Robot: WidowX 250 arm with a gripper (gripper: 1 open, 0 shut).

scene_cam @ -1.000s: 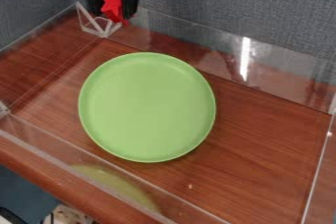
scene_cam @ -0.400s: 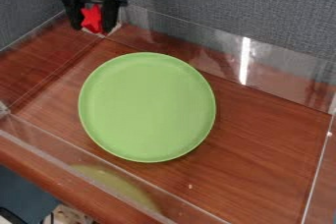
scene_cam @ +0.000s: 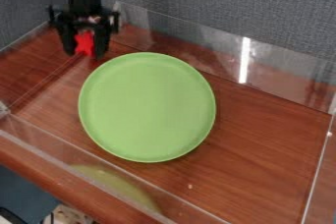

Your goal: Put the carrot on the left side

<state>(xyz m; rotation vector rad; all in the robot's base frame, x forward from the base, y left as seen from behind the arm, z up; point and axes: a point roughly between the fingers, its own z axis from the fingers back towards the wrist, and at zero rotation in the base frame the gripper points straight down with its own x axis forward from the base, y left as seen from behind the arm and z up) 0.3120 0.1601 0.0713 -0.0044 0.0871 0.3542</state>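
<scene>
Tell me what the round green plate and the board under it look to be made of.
The plate looks like matte plastic: one even light green, with no grain and no sharp glints. The board seems to be wood, or a wood-print laminate, with a slight satin finish; reddish-brown streaks run across it like grain.

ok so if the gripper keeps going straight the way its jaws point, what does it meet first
Its jaws point down, so probably the wooden surface, with the red carrot between them perhaps touching first; depth is hard to judge
</scene>
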